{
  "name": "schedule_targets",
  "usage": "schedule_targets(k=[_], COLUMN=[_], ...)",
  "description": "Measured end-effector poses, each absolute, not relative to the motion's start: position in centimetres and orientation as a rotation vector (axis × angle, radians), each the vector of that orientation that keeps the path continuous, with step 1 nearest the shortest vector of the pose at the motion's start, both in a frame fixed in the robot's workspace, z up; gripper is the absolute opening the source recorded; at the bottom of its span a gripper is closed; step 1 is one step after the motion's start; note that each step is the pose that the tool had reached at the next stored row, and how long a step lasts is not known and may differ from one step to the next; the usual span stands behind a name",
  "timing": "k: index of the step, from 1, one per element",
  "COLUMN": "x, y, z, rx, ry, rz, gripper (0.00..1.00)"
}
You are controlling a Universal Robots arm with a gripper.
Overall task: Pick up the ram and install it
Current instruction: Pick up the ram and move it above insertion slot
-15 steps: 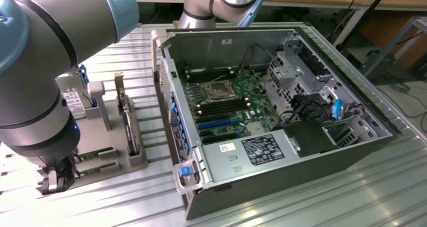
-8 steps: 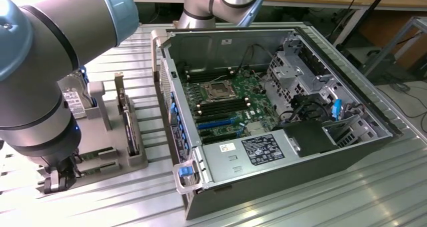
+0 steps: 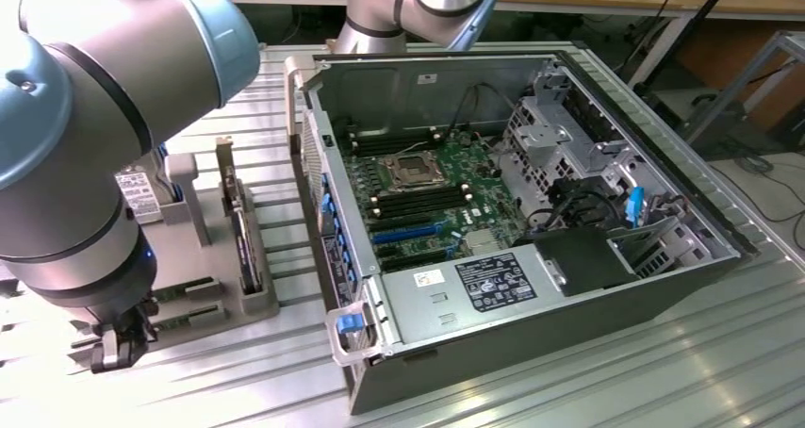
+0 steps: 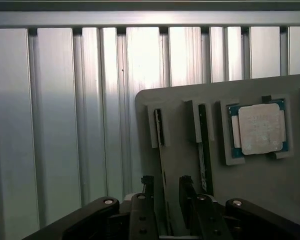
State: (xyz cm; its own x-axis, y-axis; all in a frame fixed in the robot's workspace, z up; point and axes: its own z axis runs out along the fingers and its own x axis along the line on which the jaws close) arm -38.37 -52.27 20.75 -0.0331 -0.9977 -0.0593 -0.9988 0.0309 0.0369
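Slats of a metal worktop [image 3: 629, 400] carry an open computer case [image 3: 566, 334] and, at the exterior view's left, a grey holder [image 3: 258, 305] — partly covered by the arm, whose claw [image 3: 117, 343] hangs low beside it. From the wrist, its fingers [image 4: 147, 186] stand spread either side of the ram [image 4: 158, 127], edge-on in the holder's slot — whether they touch it is unclear. A processor chip [image 4: 260, 127] lies near.

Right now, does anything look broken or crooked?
Nothing stands out. The ram stands straight in its slot in the grey holder, with the open gripper either side of it. The computer case looks undamaged.
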Motion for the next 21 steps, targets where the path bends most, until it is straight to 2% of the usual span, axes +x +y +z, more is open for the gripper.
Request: schedule_targets(k=[13,15,16,21], x=[-38.38,-38.38,-38.38,-38.38], y=[-52.27,-52.27,-52.27,-52.25], z=[20.07,20.07,20.07,20.06], rx=[-2.185,-2.185,-2.185,-2.185], ry=[2.228,2.228,2.228,2.228], rz=[0.105,0.105,0.105,0.105], gripper=[0.34,0.33,0.25,0.25])
